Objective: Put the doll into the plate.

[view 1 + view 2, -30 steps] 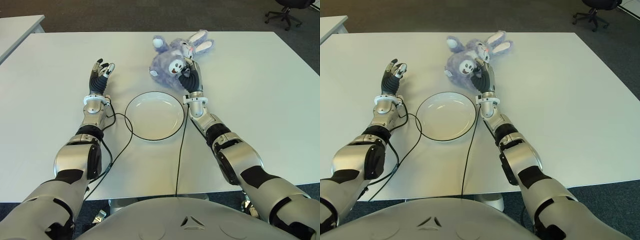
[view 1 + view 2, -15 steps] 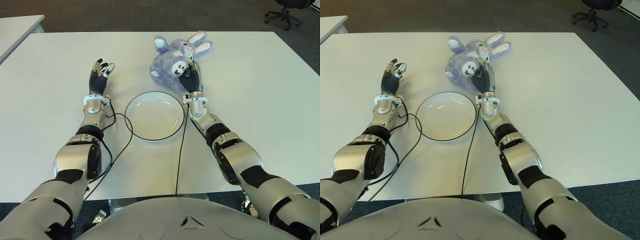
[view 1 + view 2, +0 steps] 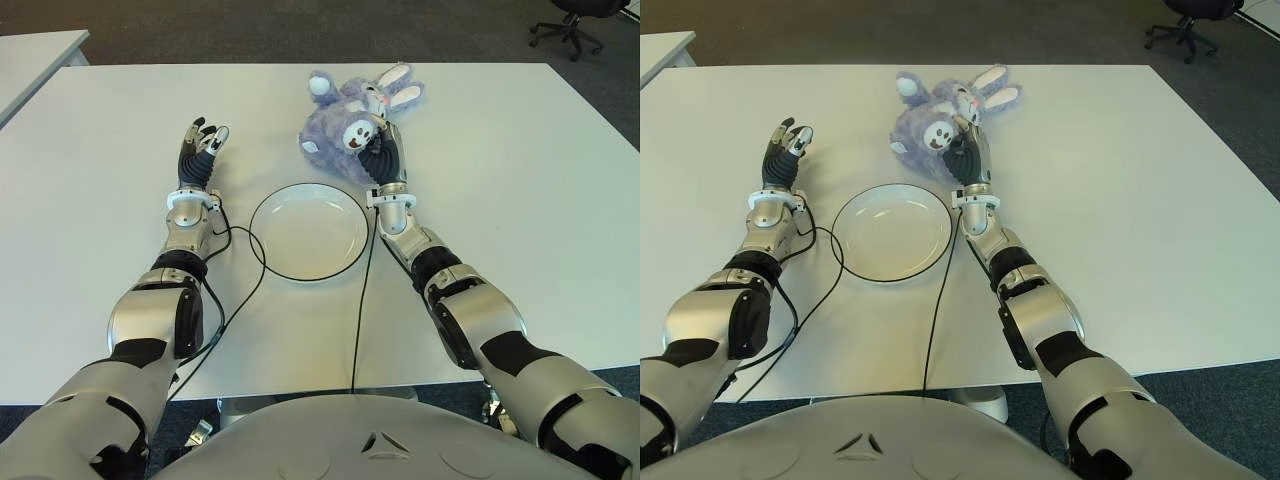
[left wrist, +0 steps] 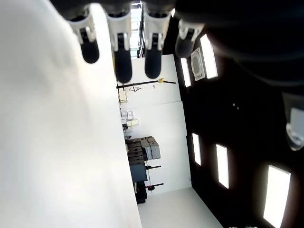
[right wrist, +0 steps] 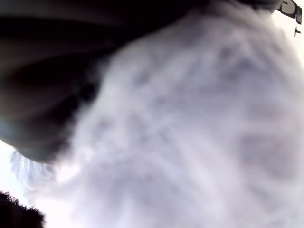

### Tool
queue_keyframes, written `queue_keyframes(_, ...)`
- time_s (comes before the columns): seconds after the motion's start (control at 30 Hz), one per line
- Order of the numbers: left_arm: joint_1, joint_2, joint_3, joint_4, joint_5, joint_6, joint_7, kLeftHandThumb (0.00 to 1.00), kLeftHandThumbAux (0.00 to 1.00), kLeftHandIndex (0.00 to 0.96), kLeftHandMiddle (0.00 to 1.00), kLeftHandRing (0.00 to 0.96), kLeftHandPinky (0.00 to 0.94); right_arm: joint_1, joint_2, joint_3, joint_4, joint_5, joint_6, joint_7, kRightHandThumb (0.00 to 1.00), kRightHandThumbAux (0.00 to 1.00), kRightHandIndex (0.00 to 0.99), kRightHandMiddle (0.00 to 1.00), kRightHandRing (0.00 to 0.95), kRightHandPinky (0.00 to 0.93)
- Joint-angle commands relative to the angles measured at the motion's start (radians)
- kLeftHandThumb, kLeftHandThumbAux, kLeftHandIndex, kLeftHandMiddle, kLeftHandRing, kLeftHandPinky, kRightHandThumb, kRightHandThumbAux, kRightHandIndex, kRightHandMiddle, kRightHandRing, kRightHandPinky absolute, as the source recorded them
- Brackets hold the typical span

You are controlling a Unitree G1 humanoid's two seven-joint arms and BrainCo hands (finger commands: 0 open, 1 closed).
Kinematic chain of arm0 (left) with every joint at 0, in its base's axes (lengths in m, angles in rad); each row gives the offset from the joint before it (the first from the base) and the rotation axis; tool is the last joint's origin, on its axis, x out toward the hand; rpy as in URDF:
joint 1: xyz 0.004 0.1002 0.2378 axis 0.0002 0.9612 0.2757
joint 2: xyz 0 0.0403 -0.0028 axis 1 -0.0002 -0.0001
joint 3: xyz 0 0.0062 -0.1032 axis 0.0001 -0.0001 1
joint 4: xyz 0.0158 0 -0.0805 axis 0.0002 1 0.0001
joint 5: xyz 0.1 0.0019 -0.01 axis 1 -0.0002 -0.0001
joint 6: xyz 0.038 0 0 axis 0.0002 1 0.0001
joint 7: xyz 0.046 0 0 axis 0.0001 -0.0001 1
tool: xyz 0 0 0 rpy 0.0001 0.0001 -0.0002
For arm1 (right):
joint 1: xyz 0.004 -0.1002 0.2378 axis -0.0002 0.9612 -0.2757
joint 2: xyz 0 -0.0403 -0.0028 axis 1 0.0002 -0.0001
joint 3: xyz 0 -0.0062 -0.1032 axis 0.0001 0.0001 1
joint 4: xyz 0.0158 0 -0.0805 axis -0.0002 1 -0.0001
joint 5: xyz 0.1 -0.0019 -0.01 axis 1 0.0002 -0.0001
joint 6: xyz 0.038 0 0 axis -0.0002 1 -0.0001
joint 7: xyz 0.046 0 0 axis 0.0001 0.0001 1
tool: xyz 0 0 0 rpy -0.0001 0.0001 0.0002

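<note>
Doll point(image 3: 352, 118) w/ R hand point(image 3: 383, 152), not raised since

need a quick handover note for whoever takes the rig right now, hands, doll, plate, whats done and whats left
Right hand: pressed into the doll, fingers around its fur; a firm grasp is not confirmed.
Left hand: open, idle, left of the plate.
Doll lies on the table, just beyond the plate's far right rim. Plate holds nothing.
Done: reach to the doll.
Left: secure the grip, lift, bring it back over the plate, release.

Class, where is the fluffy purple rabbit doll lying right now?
In the eye views the fluffy purple rabbit doll lies on the white table, just beyond the empty white plate, with the right hand on it.
</note>
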Motion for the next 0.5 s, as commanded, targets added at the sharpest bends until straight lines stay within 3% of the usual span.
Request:
queue_keyframes(0.03,0.068,-0.029,-0.008,0.059,0.003,0.066,0.0,0.0,0.396,0.0,0.157,0.164,0.088,0.208,0.007,-0.008,0.112,0.009,-0.005,0.011,0.718,0.702,0.438,0.795,0.807,0.801)
queue_keyframes(0.5,0.067,-0.028,-0.009,0.057,0.005,0.066,0.003,0.0,0.393,0.0,0.155,0.165,0.081,0.206,0.006,-0.024,0.11,0.01,-0.013,0.002,0.714,0.706,0.437,0.798,0.813,0.811)
